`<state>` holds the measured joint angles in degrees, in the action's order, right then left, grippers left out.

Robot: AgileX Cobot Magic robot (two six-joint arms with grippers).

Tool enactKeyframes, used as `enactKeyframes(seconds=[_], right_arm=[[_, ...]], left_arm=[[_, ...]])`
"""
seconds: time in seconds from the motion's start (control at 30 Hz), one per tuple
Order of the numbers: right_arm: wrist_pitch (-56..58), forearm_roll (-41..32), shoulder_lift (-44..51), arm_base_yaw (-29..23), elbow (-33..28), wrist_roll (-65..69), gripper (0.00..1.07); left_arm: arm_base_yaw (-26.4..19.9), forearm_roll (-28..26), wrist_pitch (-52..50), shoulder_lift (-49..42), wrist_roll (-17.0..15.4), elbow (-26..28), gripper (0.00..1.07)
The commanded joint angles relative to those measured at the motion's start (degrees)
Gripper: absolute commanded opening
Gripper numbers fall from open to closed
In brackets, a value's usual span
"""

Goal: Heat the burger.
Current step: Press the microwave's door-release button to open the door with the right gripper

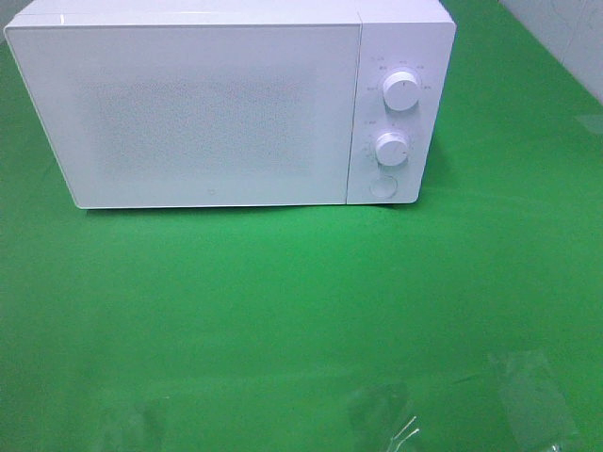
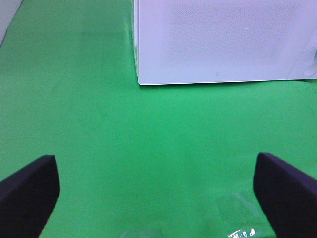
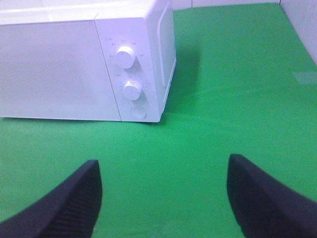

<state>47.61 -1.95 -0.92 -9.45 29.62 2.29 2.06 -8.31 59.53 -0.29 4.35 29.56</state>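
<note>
The burger is out of view in every frame. A white microwave (image 1: 217, 104) stands at the back of the green table with its door shut; two round knobs (image 1: 401, 90) and a round button sit on its right panel. My left gripper (image 2: 157, 198) hovers open above bare green cloth in front of the microwave's (image 2: 223, 39) left part, nothing between its dark fingers (image 2: 27, 196). My right gripper (image 3: 163, 198) is also open and empty, facing the microwave's (image 3: 84, 64) knob panel from some way off. Neither gripper shows in the exterior high view.
Green cloth (image 1: 283, 311) covers the whole table. Clear glossy patches (image 1: 528, 391) lie on the cloth near the front edge. A pale wall (image 1: 565, 38) rises at the back right.
</note>
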Motion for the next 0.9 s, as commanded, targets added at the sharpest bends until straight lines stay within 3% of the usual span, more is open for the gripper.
enactKeyframes(seconds=[0.03,0.23,0.9], right_arm=[[0.11,0.34,2.69,0.29,-0.11,1.43,0.67],[9.05,0.97,2.58,0.29,-0.17,4.18,0.67],[9.57,1.15,2.58,0.29,-0.63,4.13,0.67]], left_arm=[[-0.11,-0.06,-0.52,-0.46,-0.11,-0.17,1.00],[-0.11,-0.06,-0.46,-0.40,-0.11,-0.17,1.00],[-0.11,0.00,-0.46,-0.40,-0.11,-0.17,1.00]])
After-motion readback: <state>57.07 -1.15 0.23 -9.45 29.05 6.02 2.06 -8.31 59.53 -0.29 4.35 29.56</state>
